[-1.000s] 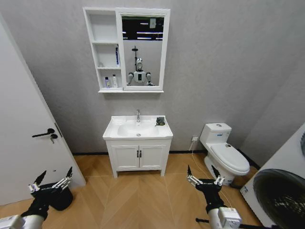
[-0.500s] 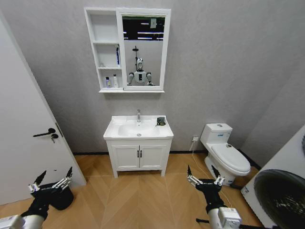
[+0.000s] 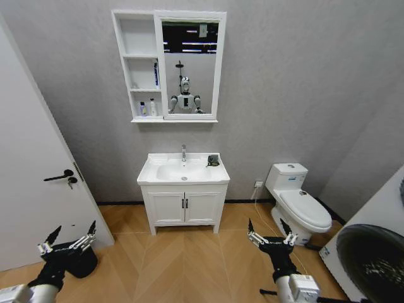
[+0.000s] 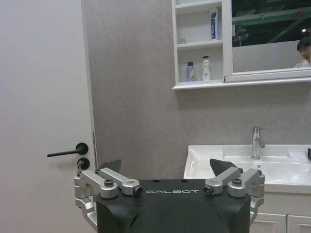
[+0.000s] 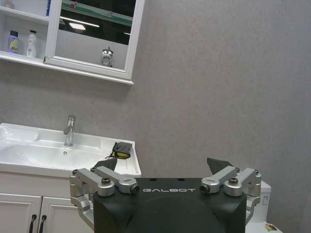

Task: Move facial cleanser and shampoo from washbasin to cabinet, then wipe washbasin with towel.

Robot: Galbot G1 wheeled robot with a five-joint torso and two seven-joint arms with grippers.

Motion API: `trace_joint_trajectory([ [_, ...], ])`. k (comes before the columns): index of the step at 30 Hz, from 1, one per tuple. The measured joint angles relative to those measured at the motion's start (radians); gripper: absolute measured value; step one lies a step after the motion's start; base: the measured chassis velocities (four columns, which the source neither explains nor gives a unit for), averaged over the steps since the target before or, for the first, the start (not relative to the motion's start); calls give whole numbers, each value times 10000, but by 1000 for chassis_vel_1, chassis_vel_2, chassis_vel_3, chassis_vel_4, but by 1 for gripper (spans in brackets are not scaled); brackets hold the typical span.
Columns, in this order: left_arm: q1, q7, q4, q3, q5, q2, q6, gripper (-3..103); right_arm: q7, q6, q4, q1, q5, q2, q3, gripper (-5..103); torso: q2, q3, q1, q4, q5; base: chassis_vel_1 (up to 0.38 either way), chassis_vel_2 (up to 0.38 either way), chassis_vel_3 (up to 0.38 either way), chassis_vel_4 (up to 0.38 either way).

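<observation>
Currently parked well back from the washbasin (image 3: pixel 183 172), facing it square on. Left gripper (image 3: pixel 66 239) low at the left of the head view, jaws spread wide, holding nothing, in front of a dark bin (image 3: pixel 81 262) on the wood floor. Right gripper (image 3: pixel 272 236) low at the right, likewise wide and empty, near the toilet (image 3: pixel 297 201). Both well apart from the basin. Towel (image 3: pixel 213 161) bunched on the basin's back right corner, beside the chrome tap (image 3: pixel 184 152); yellow-green edge visible in the right wrist view. Cabinet (image 3: pixel 141 65) of 3 open shelves on the wall above the basin, joined to the mirror (image 3: pixel 189 66). 2 small bottles (image 3: pixel 147 108) side by side on the bottom shelf: 1 purple, 1 white. Blue tube (image 3: pixel 155 74) upright on the middle shelf against the mirror side. Cannot tell which item is cleanser or shampoo. Basin top otherwise bare apart from towel. Door (image 3: pixel 38 183) with black handle at left.
</observation>
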Motion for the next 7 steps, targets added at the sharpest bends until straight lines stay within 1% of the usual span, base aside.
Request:
trace_joint_trajectory([
  [7,0,0,0,0,0,0,1,100,0,0,1,1,0,0,0,100,0,0,0,0,0,0,0,0,0],
])
